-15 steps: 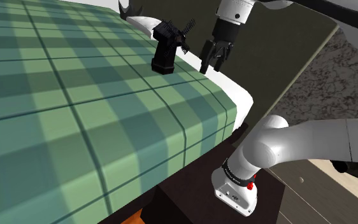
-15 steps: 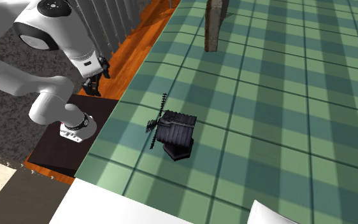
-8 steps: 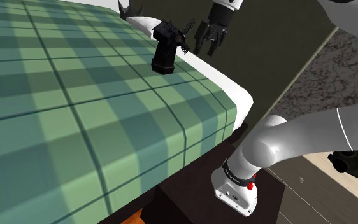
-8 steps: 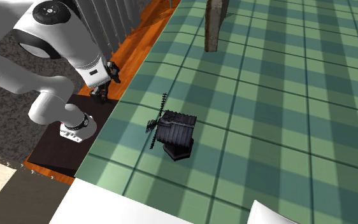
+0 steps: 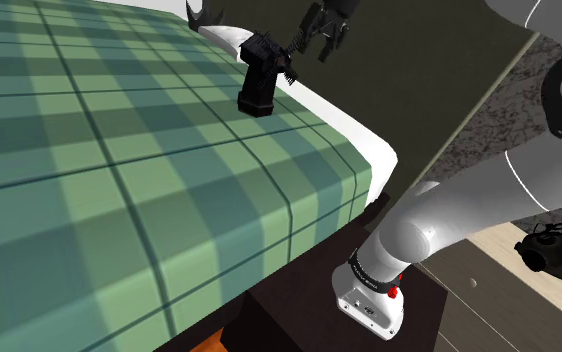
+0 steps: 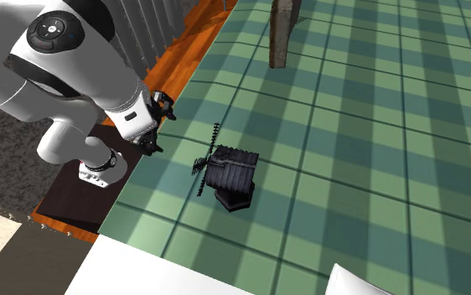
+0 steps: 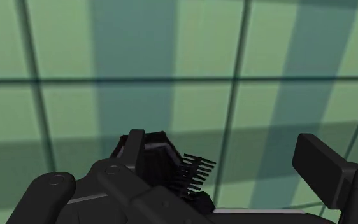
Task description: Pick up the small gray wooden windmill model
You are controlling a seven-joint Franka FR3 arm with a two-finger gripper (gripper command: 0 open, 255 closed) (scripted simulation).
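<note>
Windmill model [image 5: 260, 74], small, dark grey to nearly black, with comb-like blades, stands upright on its many-sided base on the bed's green plaid cover [image 5: 119, 190]. In the shoulder view it sits at the far end of the bed, close to the right edge and just beside the white sheet [image 5: 314, 100] that runs along there. In the second exterior view the same model [image 6: 230, 173] stands near the left edge of the cover [image 6: 368, 142], its blades turned left toward the arm, with the white sheet [image 6: 158, 272] and a white pillow corner [image 6: 364, 283] nearer the camera.

The all-black two-finger gripper [image 5: 323, 38] hangs in the air just right of the windmill and higher than it in the shoulder view, apart from it. In the second exterior view the gripper [image 6: 163, 126] is over the bed's left edge, left of the blades and not touching them. Its fingers [image 6: 153, 147] are spread wide.

From the wrist view the gripper [image 7: 227, 160] looks down on the plaid cover [image 7: 171, 57]. The windmill [image 7: 161, 154] shows low between the spread fingers [image 7: 320, 164], close to the left one, its blades pointing into the gap; neither finger clasps it.

A dark box, the stand [image 6: 75, 197], sits on an orange wooden floor [image 6: 183, 42] left of the bed, and a brown upright post [image 6: 284, 33] rises at the far side of the cover.
</note>
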